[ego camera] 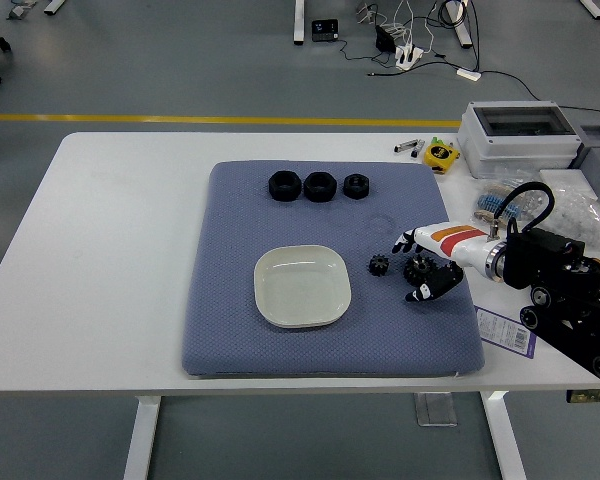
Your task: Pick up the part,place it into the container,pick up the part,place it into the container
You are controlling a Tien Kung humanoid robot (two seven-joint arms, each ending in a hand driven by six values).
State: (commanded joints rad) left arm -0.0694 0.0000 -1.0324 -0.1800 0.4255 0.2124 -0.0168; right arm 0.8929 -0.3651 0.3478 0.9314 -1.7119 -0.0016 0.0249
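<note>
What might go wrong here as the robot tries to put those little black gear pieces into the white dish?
The right hand sits over one small black gear part, and whether its grip is firm cannot be seen, so the part might slip. The second small black gear lies close beside it and could get knocked. The shallow white square dish has a low rim, so a dropped part might bounce out onto the blue padded mat.
</note>
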